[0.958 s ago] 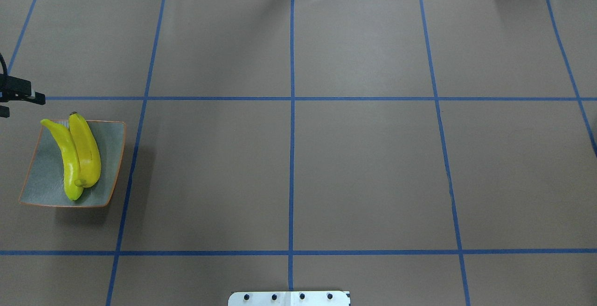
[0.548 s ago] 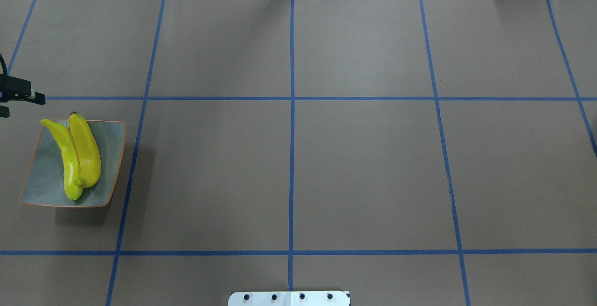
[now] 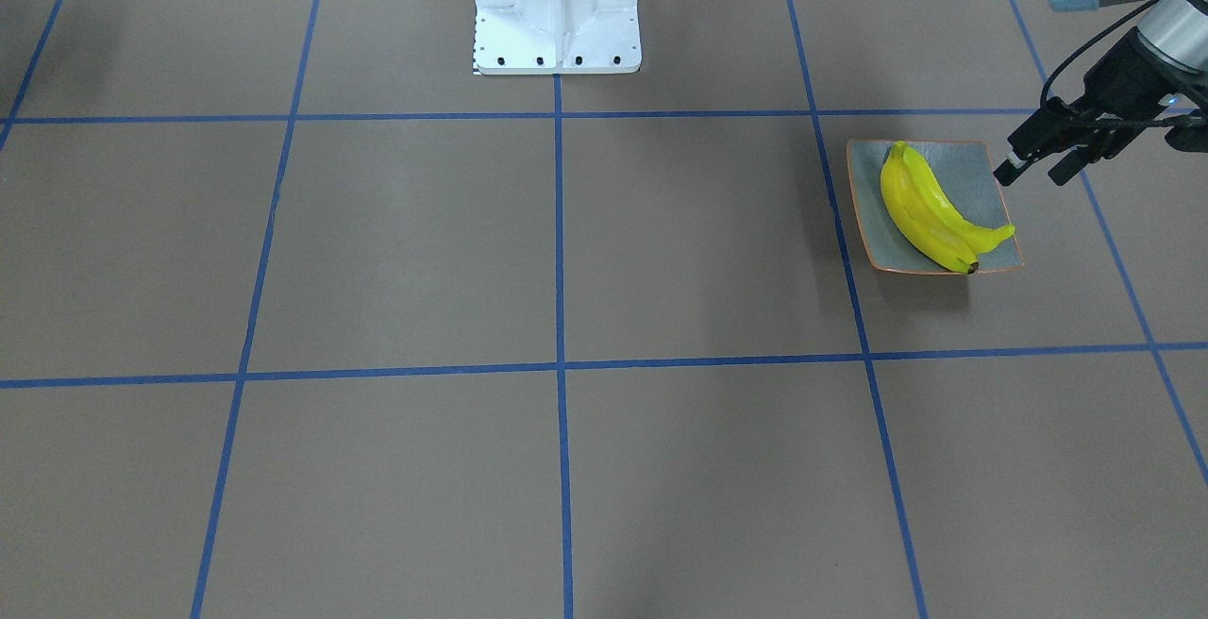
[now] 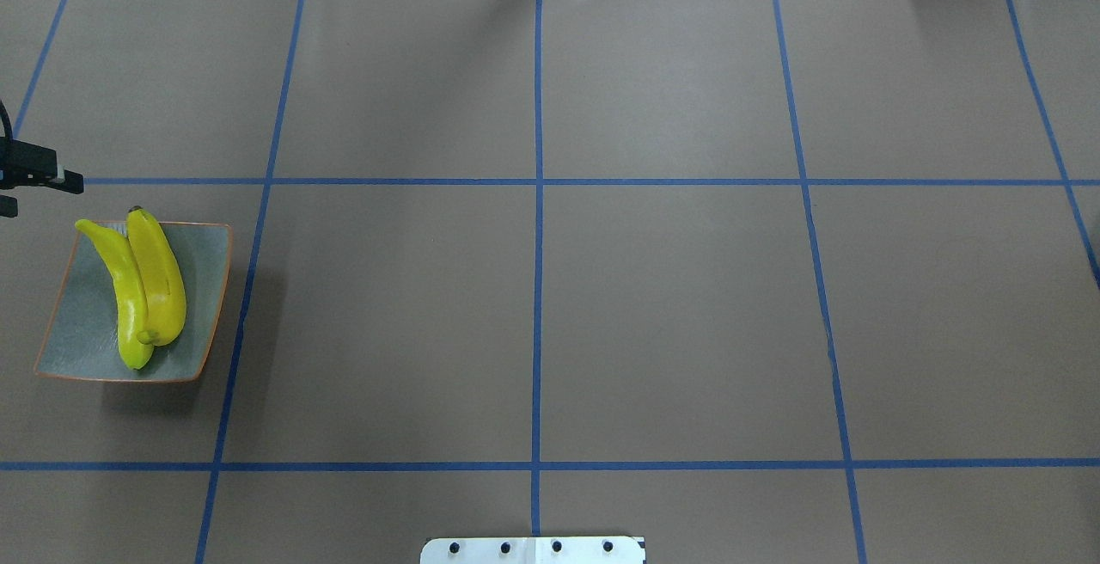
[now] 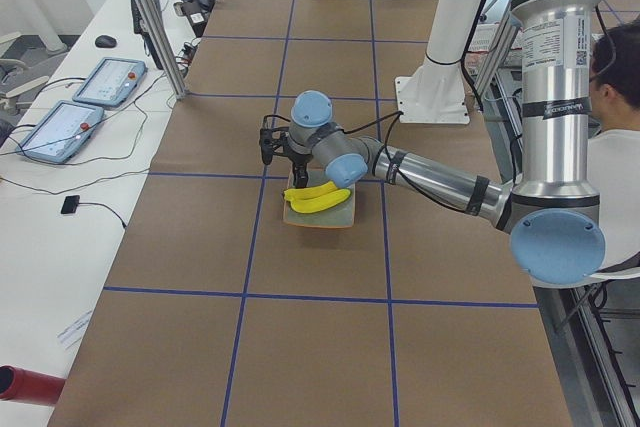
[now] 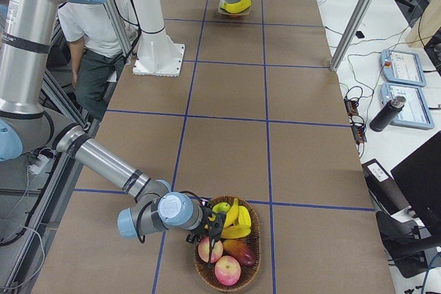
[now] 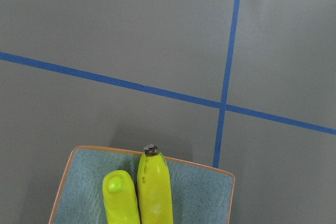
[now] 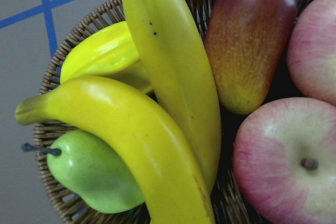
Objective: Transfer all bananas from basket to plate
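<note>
Two yellow bananas [image 4: 155,280] lie side by side on the square grey-green plate [image 4: 206,289] at the table's left; they also show in the front view [image 3: 930,209] and the left wrist view [image 7: 155,192]. My left gripper [image 3: 1031,174] is open and empty, hovering just beyond the plate's far left corner. Two more bananas [image 8: 131,145] lie in the wicker basket [image 6: 256,239], one across the other [image 8: 173,66]. My right gripper [image 6: 217,225] hangs over the basket's left part, above those bananas; it is mostly open, but I cannot tell whether it is closing.
The basket also holds red apples [image 8: 294,166], a mango [image 8: 247,40], a green pear [image 8: 89,177] and a starfruit [image 8: 100,51]. The robot's white pedestal [image 3: 557,6] stands at the middle of the table's near edge. A person [image 6: 93,18] sits behind the robot.
</note>
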`<state>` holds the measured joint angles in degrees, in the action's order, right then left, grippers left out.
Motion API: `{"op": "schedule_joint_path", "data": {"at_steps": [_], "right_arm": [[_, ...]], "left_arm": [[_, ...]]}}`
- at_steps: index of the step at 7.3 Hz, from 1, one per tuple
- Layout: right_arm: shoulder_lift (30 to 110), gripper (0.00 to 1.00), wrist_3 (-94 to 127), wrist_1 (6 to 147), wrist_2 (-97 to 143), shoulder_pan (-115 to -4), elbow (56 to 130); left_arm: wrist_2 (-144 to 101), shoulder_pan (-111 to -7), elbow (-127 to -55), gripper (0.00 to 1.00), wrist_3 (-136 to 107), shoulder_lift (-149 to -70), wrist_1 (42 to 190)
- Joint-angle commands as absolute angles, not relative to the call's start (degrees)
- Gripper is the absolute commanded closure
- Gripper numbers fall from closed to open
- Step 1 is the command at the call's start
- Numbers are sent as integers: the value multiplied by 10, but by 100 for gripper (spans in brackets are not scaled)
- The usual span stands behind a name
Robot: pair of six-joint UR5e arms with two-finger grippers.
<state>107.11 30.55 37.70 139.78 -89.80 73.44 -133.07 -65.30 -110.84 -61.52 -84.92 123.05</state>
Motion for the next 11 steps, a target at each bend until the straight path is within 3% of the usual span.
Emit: {"op": "schedule_joint_path", "data": {"at_steps": [1,2,3,4,11], "right_arm": [[1071,27,305,377,1395,-896,731],[1071,67,305,377,1397,-896,731],[1071,94,302,377,1397,-896,731],[1071,100,300,376,1398,-896,731],[1061,100,293,377,1470,-924,763]], "left_arm": [[-1332,-653,-1111,1,-616,-849,1230],[-1333,-654,-1112,1,-616,-848,1230],[-1340,-654,-1115,1,-616,-847,1230],[-1346,-659,-1117,1,-617,-846,1230],[-1366,-673,-1116,1,-618,-850,1229]]}}
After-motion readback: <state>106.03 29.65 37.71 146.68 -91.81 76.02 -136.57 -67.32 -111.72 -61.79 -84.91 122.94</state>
